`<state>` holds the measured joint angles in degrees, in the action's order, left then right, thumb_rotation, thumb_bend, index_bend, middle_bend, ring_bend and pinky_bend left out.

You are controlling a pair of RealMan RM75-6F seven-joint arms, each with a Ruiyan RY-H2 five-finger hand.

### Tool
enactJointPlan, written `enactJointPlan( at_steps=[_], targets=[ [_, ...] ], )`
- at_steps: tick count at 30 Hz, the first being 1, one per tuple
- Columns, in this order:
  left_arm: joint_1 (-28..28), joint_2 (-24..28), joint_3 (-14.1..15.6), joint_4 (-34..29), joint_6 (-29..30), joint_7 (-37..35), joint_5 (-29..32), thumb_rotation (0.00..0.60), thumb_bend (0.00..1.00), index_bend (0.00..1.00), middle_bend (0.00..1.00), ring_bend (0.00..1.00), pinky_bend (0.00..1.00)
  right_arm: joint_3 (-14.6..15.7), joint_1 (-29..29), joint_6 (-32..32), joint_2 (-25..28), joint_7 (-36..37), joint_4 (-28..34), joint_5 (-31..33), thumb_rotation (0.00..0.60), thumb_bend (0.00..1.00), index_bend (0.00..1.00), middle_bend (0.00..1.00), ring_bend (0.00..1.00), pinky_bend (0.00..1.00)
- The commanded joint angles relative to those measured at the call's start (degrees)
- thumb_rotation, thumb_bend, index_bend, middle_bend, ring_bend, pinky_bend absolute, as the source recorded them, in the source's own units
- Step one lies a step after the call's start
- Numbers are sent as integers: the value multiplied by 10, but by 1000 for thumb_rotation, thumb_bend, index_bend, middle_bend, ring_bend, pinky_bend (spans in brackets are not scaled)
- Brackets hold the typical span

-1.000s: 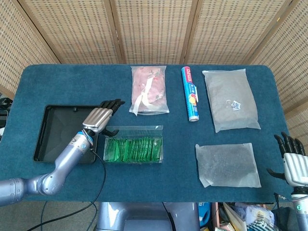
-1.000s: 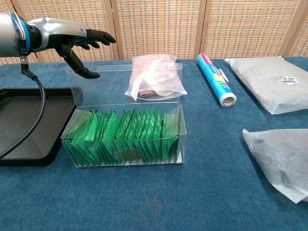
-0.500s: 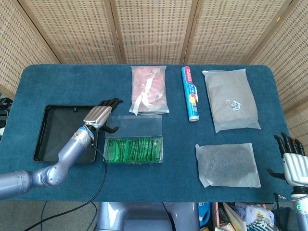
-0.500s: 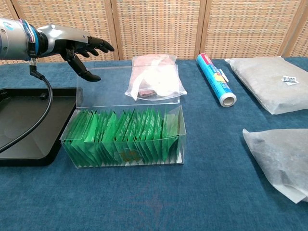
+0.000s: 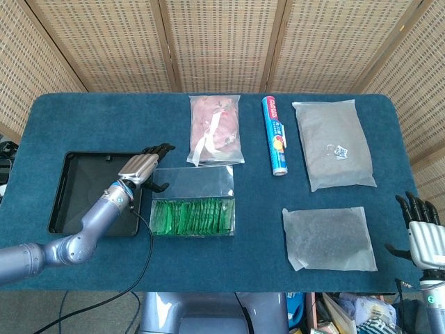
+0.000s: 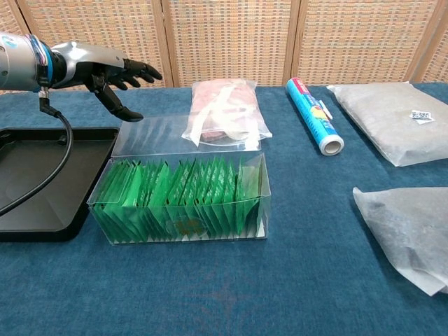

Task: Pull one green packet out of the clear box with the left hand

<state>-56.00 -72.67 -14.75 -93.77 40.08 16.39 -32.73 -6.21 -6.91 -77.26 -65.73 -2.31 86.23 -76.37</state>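
Observation:
The clear box (image 5: 192, 216) (image 6: 180, 199) stands at the table's front middle, packed with a row of upright green packets (image 5: 191, 215) (image 6: 178, 189). Its clear lid (image 5: 193, 184) (image 6: 183, 135) is folded back behind it, lying nearly flat. My left hand (image 5: 144, 168) (image 6: 105, 73) hovers open above the lid's far left corner, fingers spread, holding nothing. My right hand (image 5: 421, 227) hangs open off the table's front right corner, seen only in the head view.
A black tray (image 5: 89, 191) (image 6: 42, 175) lies left of the box. Behind it are a pink bag (image 5: 215, 129) (image 6: 222, 110), a blue-and-white roll (image 5: 275, 134) (image 6: 313, 115) and a grey bag (image 5: 334, 142) (image 6: 392, 119). A translucent pouch (image 5: 327, 236) (image 6: 409, 227) lies at the front right.
The lid has swung from half raised to lying back behind the box. My left hand has drawn back a little toward the far left and stays open.

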Motion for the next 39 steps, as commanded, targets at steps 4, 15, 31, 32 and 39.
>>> enactJointPlan(
  at_steps=[4, 15, 31, 32, 39],
  targets=[
    [48, 41, 24, -52, 18, -28, -211, 600, 362, 260, 0, 0, 0, 0, 0, -1, 0, 0, 0, 0, 600, 0, 0, 0, 0, 0],
    [75, 80, 99, -95, 42, 17, -412, 600, 362, 374, 0, 0, 0, -2, 0, 0, 1, 0, -1, 4, 600, 0, 0, 0, 0, 0],
    [99, 34, 148, -5, 127, -21, -596, 600, 362, 446, 0, 0, 0, -3, 0, 0, -1, -4, -1, 7, 600, 0, 0, 0, 0, 0],
    [100, 29, 150, 6, 136, -29, -608, 600, 362, 445, 0, 0, 0, -3, 0, 0, -1, -4, -1, 7, 600, 0, 0, 0, 0, 0],
    [96, 1, 156, 57, 145, -35, -637, 600, 361, 445, 0, 0, 0, -3, 0, 1, -2, -6, -1, 8, 600, 0, 0, 0, 0, 0]
  ],
)
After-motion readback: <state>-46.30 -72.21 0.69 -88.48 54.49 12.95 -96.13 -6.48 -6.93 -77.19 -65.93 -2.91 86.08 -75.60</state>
